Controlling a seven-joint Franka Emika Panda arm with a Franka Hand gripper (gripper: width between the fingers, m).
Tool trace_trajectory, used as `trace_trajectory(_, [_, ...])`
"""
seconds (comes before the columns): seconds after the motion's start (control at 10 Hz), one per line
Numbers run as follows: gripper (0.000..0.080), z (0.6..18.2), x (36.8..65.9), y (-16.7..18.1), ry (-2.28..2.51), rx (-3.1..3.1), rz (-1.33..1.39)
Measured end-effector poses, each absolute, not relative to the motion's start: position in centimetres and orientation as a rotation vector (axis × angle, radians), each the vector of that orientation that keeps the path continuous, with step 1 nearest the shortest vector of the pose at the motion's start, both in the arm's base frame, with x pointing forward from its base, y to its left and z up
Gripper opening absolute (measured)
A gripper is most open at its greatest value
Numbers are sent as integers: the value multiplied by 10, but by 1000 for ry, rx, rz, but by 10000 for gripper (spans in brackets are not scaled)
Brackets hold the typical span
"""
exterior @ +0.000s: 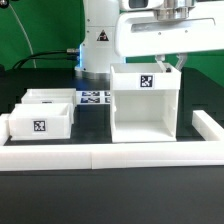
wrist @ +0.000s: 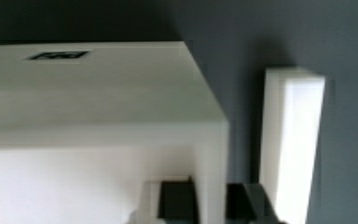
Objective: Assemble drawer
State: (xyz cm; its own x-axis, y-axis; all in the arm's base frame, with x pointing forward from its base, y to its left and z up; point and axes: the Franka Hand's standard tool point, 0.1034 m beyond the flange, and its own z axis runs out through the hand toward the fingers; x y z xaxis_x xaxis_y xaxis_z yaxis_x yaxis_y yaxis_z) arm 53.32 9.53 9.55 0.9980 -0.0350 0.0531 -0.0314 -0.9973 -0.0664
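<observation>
Nearest the exterior camera runs the low wall [exterior: 60, 155], with nothing resting on it. Just behind it, toward the exterior view's left, sit the two trays: the front tray [exterior: 22, 125] with its tag facing out and the second tray [exterior: 48, 97] close behind it, both outside the box. To the exterior view's right stands the box [exterior: 145, 110], upright on the table with its open front toward the camera.

The claw [exterior: 172, 64] is at the box's top edge on the exterior view's right. In the wrist view its dark fingers [wrist: 176, 200] sit one on each side of the box's side panel (whether they press on it or only straddle it I cannot tell). Farther back lies the marker board [exterior: 95, 99].

This looks like an early step, positioning the box. Next comes a firm, level hold, so the box slides without tipping.
</observation>
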Motion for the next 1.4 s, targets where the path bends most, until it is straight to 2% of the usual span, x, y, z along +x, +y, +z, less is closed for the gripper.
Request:
trace_trajectory(0.4, [38, 97, 587, 93, 51, -3062, -165])
trace_trajectory(1.4, [38, 97, 588, 93, 51, -3062, -164])
